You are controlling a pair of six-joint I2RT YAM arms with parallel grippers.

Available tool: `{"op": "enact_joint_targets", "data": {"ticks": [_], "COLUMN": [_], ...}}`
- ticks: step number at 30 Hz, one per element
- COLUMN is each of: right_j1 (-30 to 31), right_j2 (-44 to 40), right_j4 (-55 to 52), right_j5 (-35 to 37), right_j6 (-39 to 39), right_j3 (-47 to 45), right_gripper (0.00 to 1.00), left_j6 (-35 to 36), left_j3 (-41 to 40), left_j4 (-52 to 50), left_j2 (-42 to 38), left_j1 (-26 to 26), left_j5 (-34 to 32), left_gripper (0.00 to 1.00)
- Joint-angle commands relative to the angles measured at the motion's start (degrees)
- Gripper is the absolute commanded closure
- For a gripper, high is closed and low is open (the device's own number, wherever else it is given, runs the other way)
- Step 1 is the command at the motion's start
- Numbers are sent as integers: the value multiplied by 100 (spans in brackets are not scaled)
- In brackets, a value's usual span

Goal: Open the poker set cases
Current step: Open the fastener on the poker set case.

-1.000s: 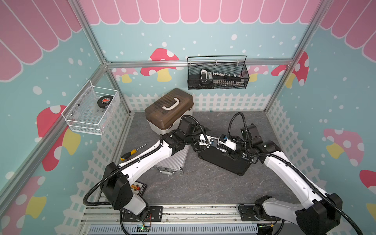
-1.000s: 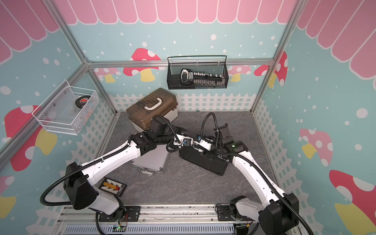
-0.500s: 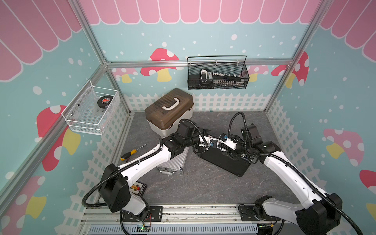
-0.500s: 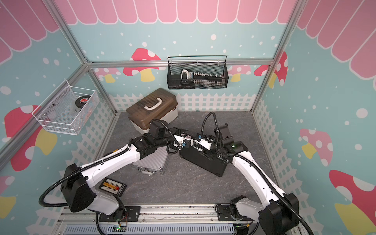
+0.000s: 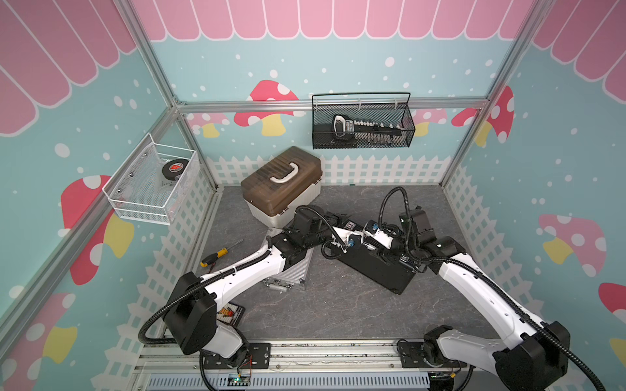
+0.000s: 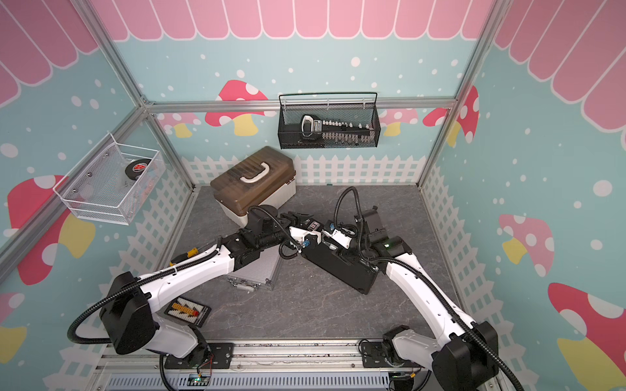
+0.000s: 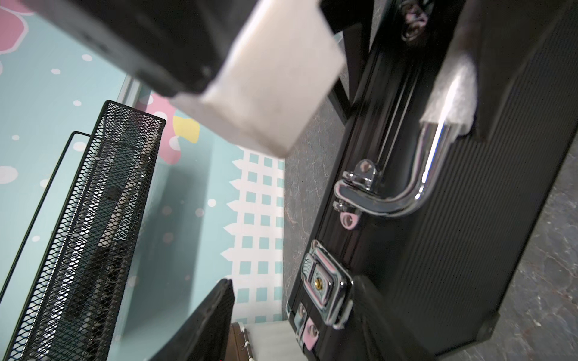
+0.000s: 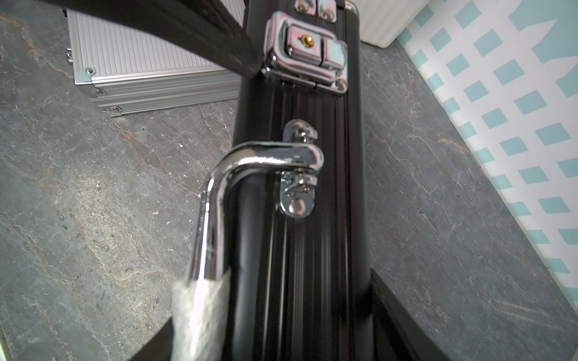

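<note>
Silver case (image 5: 298,270): flat, left of worktop (image 5: 338,311) centre, under left arm (image 5: 257,267).
Black case (image 5: 376,270): centre, stood on edge, handle side up, latch (image 8: 308,51) fastened.
Right gripper (image 8: 286,278): clamped across it, pad (image 8: 197,312) on chrome handle (image 8: 215,200).
Left gripper (image 7: 255,215): jaws apart, finger (image 8: 187,34) seemingly touching latch.
Basket tool label (image 5: 345,127): unreadable.

The black case (image 5: 376,270) stands on edge (latched); silver case (image 5: 299,272) flat beside.
</note>
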Motion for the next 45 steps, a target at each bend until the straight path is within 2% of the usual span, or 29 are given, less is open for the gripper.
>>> {"op": "enact_joint_targets", "data": {"ticks": [1,16,21,28,31,33,37,40,45], "right_j1": [555,686,686,688,700,741,890,1094,1492], "right_j2": [169,122,87,151,113,33,-184,-295,-492], "right_j4": [-1279,-1233,-1226,-1145,-953,-795,-330,152,1030], "right_j5": [-1470,-1643,-1508,-1233,-869,-386,566,1334,2421], "right_j6": [-454,-356,-317,-314,-304,-370,-598,-892,-1510], "right_j3": [-453,-637,-634,-580,-580,-580,-597,-679,-1156], "right_gripper": [100,100,100,100,100,100,100,100,100], "left_j6": [357,168,269,-710,-970,-1068,-1916,-3002,-4217], "left_j3": [33,50,22,197,723,749,548,754,639], "left_j4": [1212,2015,1801,833,-443,-827,-433,-367,-371], "left_j2": [180,348,268,-296,-356,-457,-744,-781,-971], "left_j1": [56,130,174,607,783,832,996,1073,1095], "left_j5": [-504,-636,-520,82,371,551,615,91,-420], "left_gripper": [39,46,46,43,38,34,29,28,28]}}
